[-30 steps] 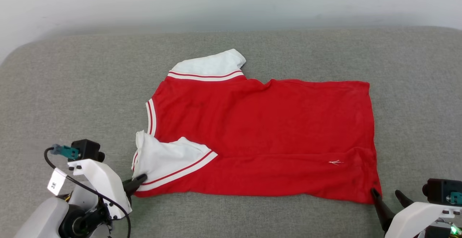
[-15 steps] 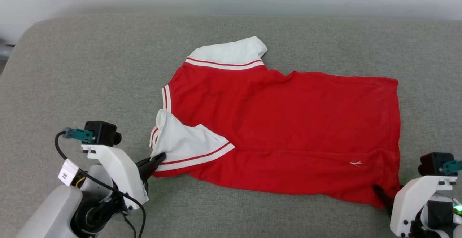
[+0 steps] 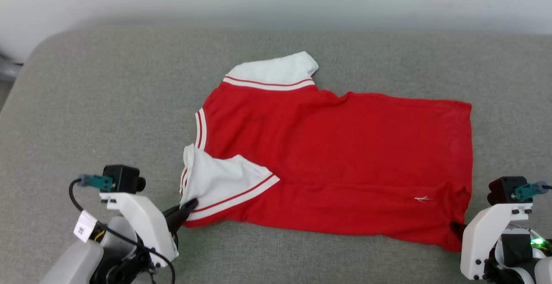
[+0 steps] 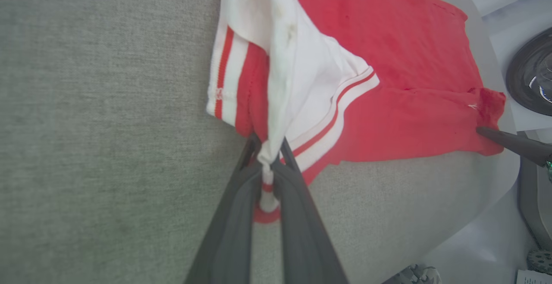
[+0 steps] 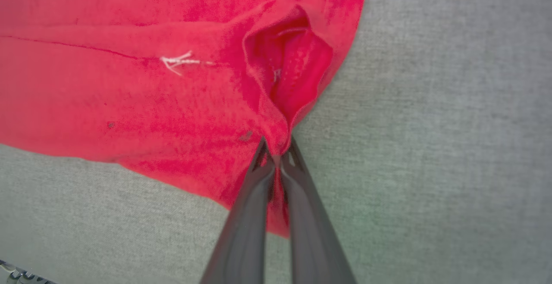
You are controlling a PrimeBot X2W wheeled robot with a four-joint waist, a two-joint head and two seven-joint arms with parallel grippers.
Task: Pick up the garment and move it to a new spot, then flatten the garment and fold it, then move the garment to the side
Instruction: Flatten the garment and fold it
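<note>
You've got a thin matt cloth shirt [image 3: 336, 154] on a coarse grey woven pad [image 3: 108, 103], and your right gripper [image 5: 278, 147] looks like smooth, matt dark plastic.

On padded surface [image 3: 108, 103] — garment [image 3: 345, 154], centred

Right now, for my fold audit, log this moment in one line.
left gripper: shut on garment sleeve | right gripper: shut on hem corner | garment: spread on grey cushion
</note>
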